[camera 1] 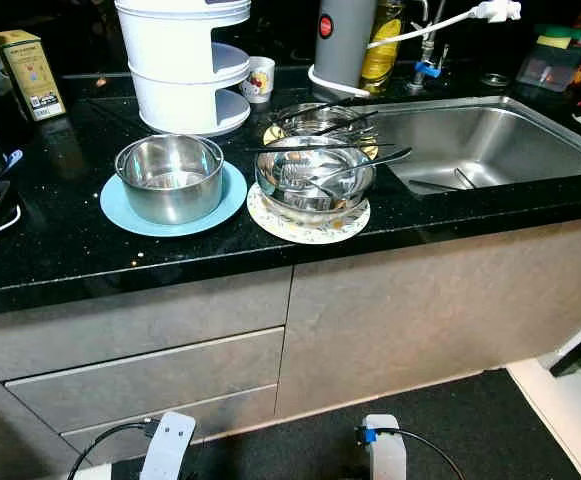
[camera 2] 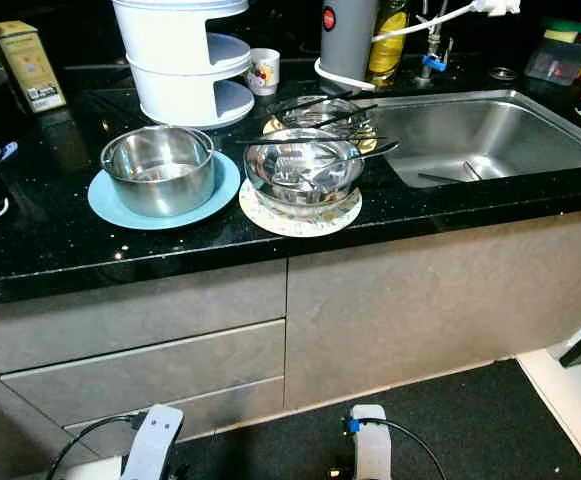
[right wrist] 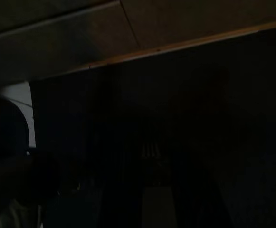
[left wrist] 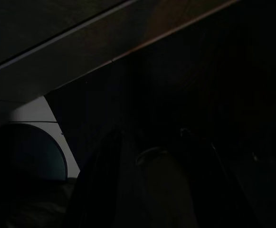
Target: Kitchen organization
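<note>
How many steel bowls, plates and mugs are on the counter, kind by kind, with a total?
Steel bowls: 3, one on the blue plate, one on the patterned plate, one behind it.
Plates: 3, blue plate, patterned plate, yellowish plate under the rear bowl.
Mugs: 1, small white mug.
Total: 7.

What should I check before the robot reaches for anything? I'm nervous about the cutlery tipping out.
1. Steel pot sits square on its blue mat: ok.
2. Utensils kept inside the steel bowl: not ok, handles jut over the rim.
3. Bowl centred on patterned plate: ok.
4. Sink free for dishes: ok, bar something small lying in it.
5. Arms raised: not ok, both hang low by the drawers.
6. Fingers open: cannot tell.
</note>
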`<state>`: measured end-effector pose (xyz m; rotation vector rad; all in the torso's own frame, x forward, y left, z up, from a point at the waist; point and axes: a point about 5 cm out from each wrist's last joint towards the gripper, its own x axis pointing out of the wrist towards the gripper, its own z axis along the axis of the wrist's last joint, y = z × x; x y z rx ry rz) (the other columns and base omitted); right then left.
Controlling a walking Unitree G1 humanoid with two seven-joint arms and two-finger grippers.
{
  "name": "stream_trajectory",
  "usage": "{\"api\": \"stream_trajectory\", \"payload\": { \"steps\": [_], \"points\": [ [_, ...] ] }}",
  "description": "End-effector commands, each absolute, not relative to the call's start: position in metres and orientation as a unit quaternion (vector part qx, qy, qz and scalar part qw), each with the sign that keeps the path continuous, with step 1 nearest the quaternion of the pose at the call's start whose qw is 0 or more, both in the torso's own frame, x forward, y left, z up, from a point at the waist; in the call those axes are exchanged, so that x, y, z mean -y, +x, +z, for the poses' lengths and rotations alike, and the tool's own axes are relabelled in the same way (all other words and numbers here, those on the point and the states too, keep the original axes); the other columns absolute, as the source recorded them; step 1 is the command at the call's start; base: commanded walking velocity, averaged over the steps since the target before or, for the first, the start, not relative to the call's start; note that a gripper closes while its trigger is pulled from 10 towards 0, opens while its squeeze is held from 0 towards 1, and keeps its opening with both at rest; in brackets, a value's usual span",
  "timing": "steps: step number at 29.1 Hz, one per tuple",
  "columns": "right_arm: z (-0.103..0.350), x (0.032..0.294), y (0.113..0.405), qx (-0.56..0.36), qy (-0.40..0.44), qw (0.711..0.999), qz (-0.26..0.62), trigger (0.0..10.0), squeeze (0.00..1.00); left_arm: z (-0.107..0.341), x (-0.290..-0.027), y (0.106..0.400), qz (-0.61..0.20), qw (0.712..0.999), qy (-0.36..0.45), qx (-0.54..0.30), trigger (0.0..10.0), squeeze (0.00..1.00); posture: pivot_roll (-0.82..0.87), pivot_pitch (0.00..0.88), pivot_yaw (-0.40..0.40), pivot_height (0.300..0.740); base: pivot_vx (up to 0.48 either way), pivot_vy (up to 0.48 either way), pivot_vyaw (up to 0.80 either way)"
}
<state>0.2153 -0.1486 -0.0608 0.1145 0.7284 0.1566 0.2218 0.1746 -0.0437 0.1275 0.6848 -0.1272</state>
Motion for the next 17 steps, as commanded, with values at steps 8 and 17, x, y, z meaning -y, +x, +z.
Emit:
{"api": "stream_trajectory", "payload": {
  "steps": [8, 17],
  "points": [
    [-0.0684, 0.1523, 0.2013, -0.36, 0.065, 0.929, 0.06, 10.0, 0.0, -0.0483, -0.1766, 0.2143, -0.067, 0.94, 0.055, -0.329, 10.0, 0.0, -0.06, 0.234, -0.028, 0.74, 0.0, 0.0, 0.0],
    [-0.0662, 0.1533, 0.2055, -0.355, 0.063, 0.931, 0.062, 10.0, 0.0, -0.0446, -0.1748, 0.2216, -0.061, 0.945, 0.048, -0.317, 10.0, 0.0, -0.06, 0.226, -0.032, 0.74, 0.0, 0.0, 0.0]
  ]
}}
